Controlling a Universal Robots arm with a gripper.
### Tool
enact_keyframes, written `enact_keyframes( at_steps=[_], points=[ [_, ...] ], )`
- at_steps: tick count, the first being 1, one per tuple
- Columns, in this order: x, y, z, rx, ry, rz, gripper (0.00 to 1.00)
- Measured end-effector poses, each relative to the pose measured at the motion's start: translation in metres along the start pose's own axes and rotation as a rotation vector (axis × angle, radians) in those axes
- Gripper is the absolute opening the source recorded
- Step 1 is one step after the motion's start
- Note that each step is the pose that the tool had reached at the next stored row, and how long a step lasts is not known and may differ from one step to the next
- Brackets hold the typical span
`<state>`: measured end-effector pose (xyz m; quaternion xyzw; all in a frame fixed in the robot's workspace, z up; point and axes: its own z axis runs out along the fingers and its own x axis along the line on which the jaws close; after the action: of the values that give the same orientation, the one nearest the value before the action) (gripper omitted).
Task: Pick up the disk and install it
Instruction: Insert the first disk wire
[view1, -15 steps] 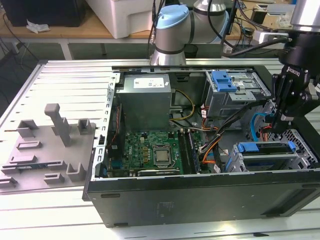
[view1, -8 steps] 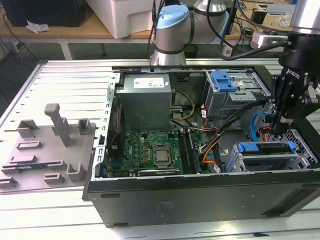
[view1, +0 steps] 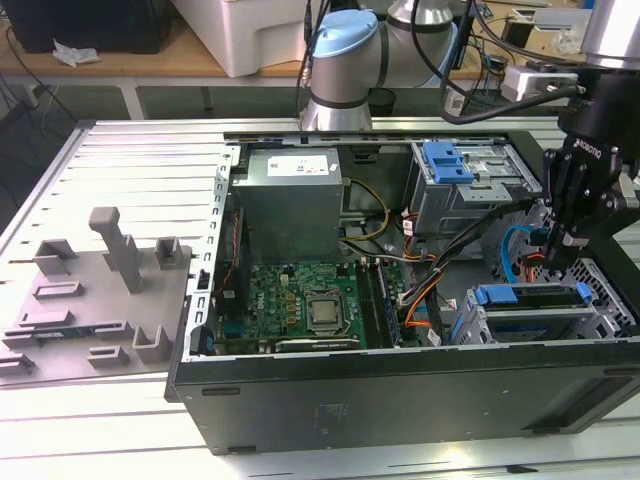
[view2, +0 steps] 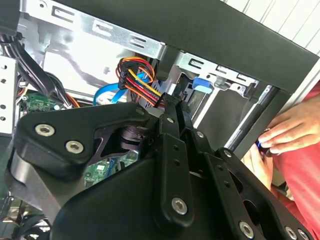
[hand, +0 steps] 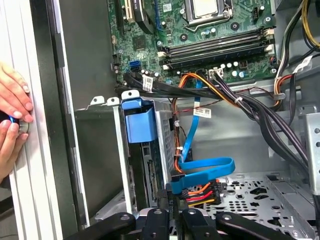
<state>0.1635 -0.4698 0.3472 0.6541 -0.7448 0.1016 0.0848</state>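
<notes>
Within the case (view1: 400, 405), end effector (view1: 562, 260) hangs beside the disk (view1: 528, 297).

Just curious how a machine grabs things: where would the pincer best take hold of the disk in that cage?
By the blue frame end of the disk, coming in through the case's open side. Cage walls cover its flat faces, so that blue end is the exposed part, I'd judge.

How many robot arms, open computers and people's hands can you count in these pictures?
Robot arm: 1
Open computer case: 1
Hands: 2
Total: 4
</notes>
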Motion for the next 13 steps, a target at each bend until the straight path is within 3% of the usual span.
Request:
enact_keyframes(
  at_steps=[5,13],
  points=[
    [0.0027,0.0013,0.0007,0.0095,-0.0076,-0.012,0.17],
    [0.0081,0.0065,0.0019,0.0287,-0.0301,-0.025,0.17]
  ],
)
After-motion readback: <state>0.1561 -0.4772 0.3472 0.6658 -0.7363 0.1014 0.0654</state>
